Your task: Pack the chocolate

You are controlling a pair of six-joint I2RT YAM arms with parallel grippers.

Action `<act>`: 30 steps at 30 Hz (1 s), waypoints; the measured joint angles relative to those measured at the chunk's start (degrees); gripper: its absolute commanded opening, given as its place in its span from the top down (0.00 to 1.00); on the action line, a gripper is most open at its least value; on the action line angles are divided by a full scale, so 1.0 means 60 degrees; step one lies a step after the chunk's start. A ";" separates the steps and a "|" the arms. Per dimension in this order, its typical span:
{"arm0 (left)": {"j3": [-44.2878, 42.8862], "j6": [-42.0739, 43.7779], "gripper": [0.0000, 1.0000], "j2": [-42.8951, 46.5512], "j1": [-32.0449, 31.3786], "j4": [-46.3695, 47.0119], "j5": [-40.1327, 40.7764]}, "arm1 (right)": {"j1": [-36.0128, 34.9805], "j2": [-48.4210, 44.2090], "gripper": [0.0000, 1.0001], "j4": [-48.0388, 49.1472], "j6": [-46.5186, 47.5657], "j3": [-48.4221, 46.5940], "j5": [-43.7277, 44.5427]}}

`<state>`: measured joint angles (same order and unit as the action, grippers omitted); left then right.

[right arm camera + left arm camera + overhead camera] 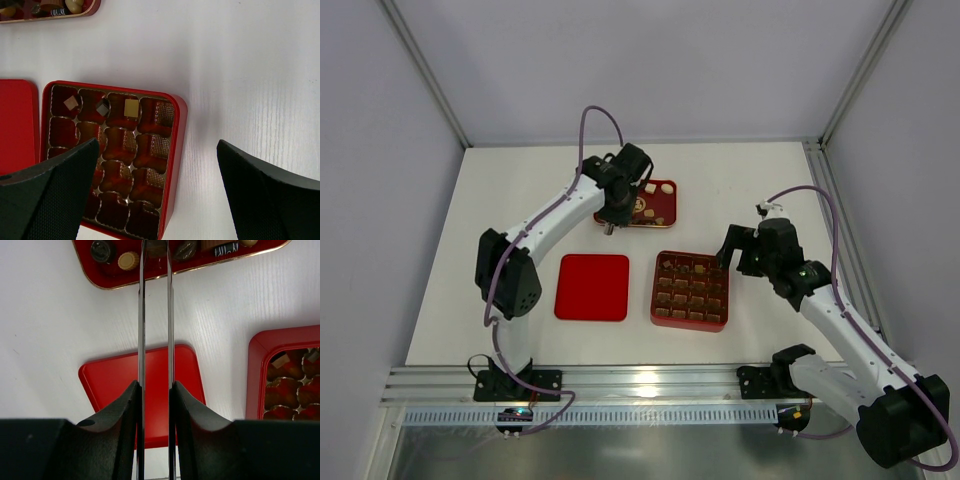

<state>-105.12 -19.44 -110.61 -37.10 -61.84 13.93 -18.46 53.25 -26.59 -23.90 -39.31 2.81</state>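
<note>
Barely begun: I saw only three chocolates point(131, 107) in the gridded box point(181, 130). Left fingers point(141, 340) nearly closed above the tray point(115, 286); right fingers point(50, 190) gaped wide.

I can't read any writing, label or number here. The nearest thing to it is a dark chocolate point(226, 249) in the tray point(125, 284), marked with white strokes. Whether they are letters I cannot tell.
</note>
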 measured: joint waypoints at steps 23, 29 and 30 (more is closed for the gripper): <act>-0.1184 0.0135 0.74 -0.0215 0.0007 -0.0474 -0.0007 | 0.0015 0.0007 0.00 -0.0004 0.0000 -0.0004 0.0168; -0.1195 0.0073 0.75 0.0022 -0.0233 -0.0583 -0.0004 | 0.0015 0.0007 0.00 -0.0127 0.0000 -0.0248 0.0346; -0.1220 0.0062 0.75 0.0091 -0.0328 -0.0619 0.0000 | 0.0015 0.0004 0.00 -0.0153 -0.0004 -0.0313 0.0382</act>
<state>-112.44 -19.07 -110.06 -39.07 -65.56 13.93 -18.37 53.28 -27.51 -23.92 -41.19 5.10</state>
